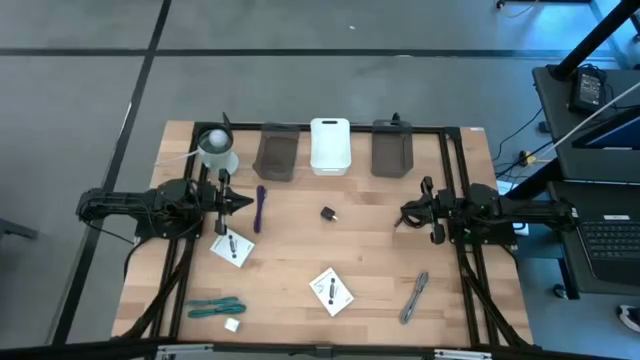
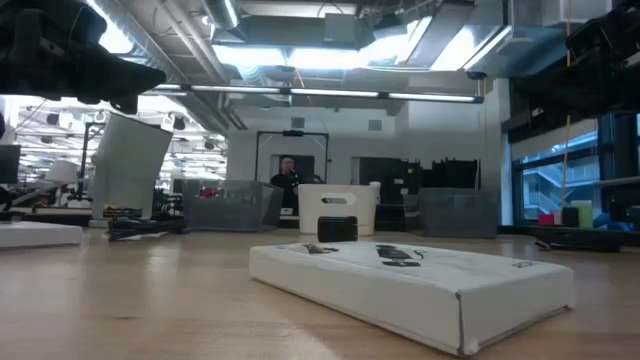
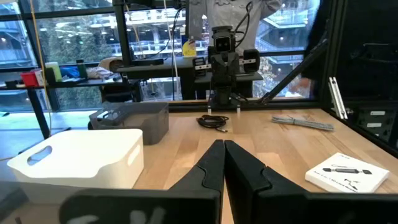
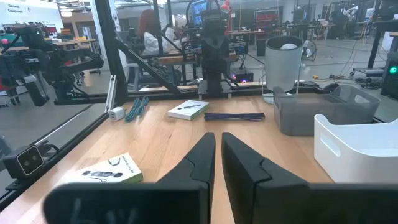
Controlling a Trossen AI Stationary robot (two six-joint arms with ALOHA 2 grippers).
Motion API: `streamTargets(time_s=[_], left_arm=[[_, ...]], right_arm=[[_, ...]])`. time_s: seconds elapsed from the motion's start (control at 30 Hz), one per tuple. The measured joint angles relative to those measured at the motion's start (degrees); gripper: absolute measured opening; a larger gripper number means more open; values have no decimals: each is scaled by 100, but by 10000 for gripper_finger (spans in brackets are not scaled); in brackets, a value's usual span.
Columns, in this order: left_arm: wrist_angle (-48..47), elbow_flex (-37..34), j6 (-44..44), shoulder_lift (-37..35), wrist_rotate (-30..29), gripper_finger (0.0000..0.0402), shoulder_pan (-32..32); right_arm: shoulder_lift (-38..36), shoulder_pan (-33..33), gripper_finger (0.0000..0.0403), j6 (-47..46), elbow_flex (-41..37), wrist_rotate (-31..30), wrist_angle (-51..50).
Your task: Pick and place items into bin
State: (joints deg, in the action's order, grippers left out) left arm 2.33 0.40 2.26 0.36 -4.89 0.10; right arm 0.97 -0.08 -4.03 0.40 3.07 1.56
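Observation:
My left gripper hovers shut near the table's left side, beside the purple stick. My right gripper waits shut at the right side. Neither holds anything. One white packet lies flat just nearer than the left gripper, and another lies near the front middle. The tiny black piece sits at the centre. Teal ties and a white cube lie at the front left, grey ties at the front right. The white bin stands at the far edge.
Two grey bins flank the white bin along the far edge. A white cylinder stands at the far left corner. A black frame runs along the table's sides. Bare wood lies between the two grippers. A person shows in the room beyond.

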Motion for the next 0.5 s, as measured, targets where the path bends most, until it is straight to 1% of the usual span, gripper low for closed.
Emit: streamTargets(time_s=[0.5], left_arm=[[2, 1, 1, 0, 0, 6, 0]], right_arm=[[0, 2, 34, 0, -2, -2, 0]])
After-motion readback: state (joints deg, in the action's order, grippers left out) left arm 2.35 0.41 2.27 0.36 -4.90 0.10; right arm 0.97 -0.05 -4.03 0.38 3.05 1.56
